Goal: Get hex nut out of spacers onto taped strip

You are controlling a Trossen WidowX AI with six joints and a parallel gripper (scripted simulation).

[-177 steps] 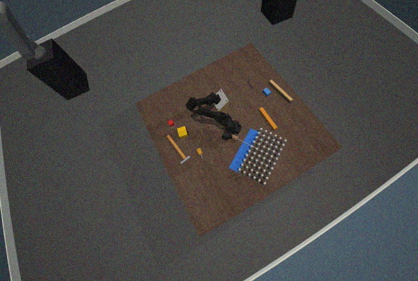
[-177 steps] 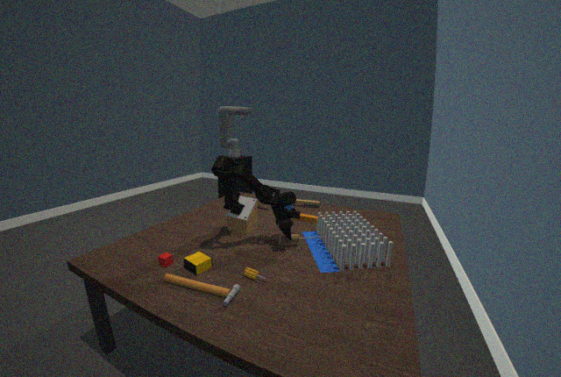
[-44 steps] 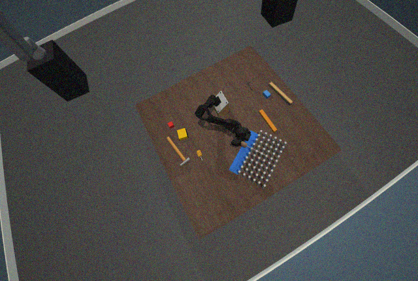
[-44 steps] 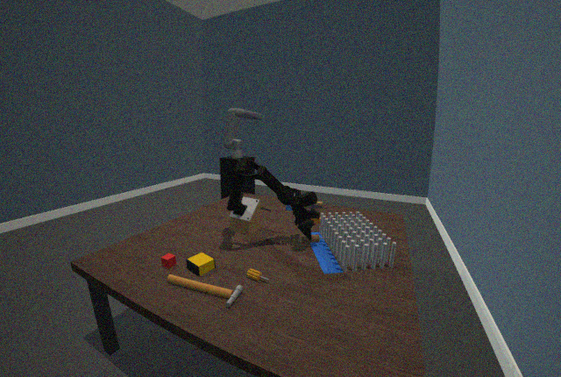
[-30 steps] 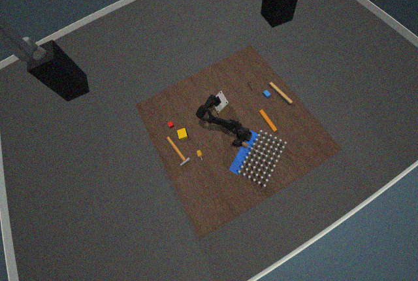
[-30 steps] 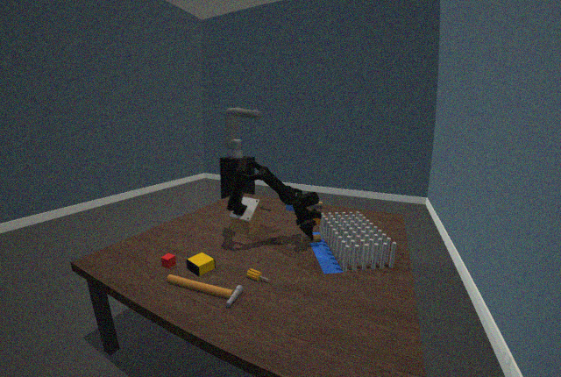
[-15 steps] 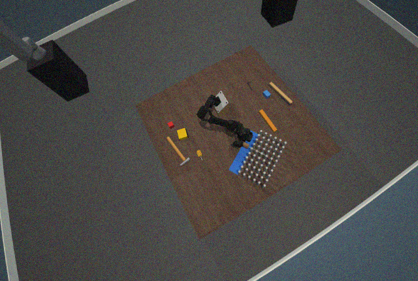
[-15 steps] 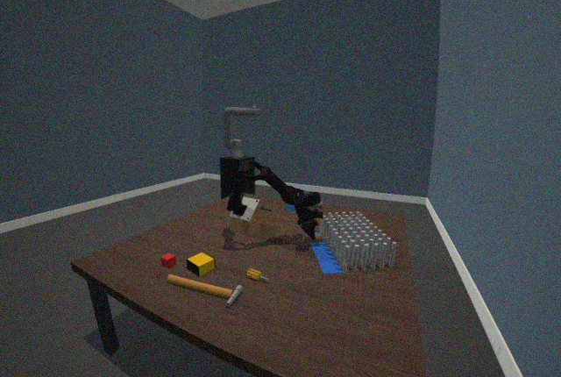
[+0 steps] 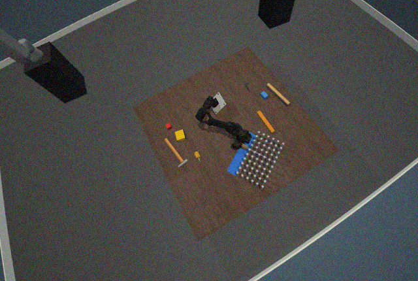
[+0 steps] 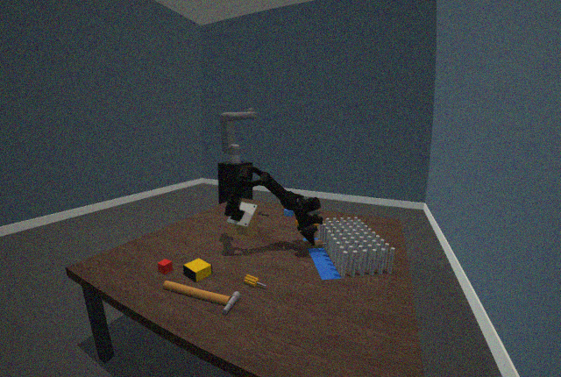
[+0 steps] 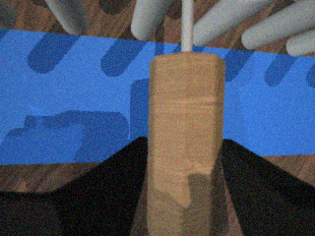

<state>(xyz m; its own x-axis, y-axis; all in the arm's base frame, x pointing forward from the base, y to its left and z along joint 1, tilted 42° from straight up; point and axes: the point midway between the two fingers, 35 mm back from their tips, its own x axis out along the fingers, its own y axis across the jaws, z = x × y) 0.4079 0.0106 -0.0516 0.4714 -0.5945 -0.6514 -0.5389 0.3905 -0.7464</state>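
Observation:
My gripper [image 9: 241, 142] [image 10: 314, 233] [image 11: 183, 145] is shut on the wooden handle [image 9: 245, 146] [image 11: 186, 113] of a tool, just above the blue taped strip [image 9: 236, 162] [image 10: 323, 264] [image 11: 74, 54]. The tool's thin pale shaft [image 11: 187, 25] points away from the hand and passes in between two of the standing grey spacers [image 9: 259, 161] [image 10: 358, 245] [image 11: 150, 17]. Its far end is out of the wrist view and cannot be made out among the spacers. The spacers look upright. The hex nut cannot be made out in any view.
A hammer [image 9: 174, 150] [image 10: 196, 292], yellow block [image 9: 180, 134] [image 10: 197, 268], red cube [image 9: 168, 125] [image 10: 165, 266] and small yellow-handled screwdriver [image 9: 197, 154] [image 10: 251, 280] lie to one side. An orange bar [image 9: 265, 121], blue block [image 9: 264, 95] and wooden stick [image 9: 278, 94] lie on the other.

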